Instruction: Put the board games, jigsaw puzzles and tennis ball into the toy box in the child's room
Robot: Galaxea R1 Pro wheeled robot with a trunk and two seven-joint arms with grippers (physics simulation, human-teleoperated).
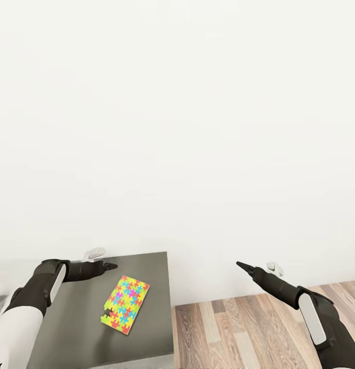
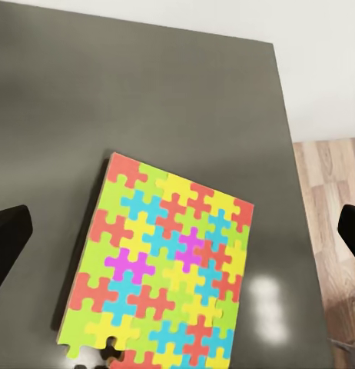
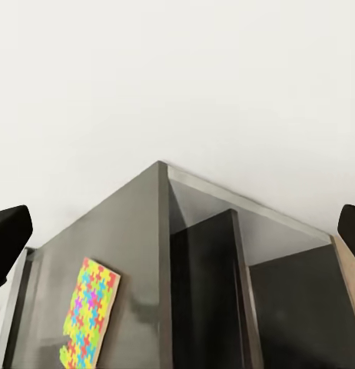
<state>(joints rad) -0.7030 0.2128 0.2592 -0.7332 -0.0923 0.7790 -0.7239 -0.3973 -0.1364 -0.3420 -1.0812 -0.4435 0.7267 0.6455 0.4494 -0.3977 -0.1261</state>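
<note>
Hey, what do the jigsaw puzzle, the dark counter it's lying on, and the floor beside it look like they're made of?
Jigsaw puzzle: thin flat board, likely card or foam; matte, solid bright colours, interlocked pieces with a notched edge.
Dark counter: smooth dark-grey panel, maybe laminate or painted board; a soft pale reflection near the puzzle suggests a semi-gloss finish.
Floor: wood planks or wood-look laminate, with visible grain and plank seams.
</note>
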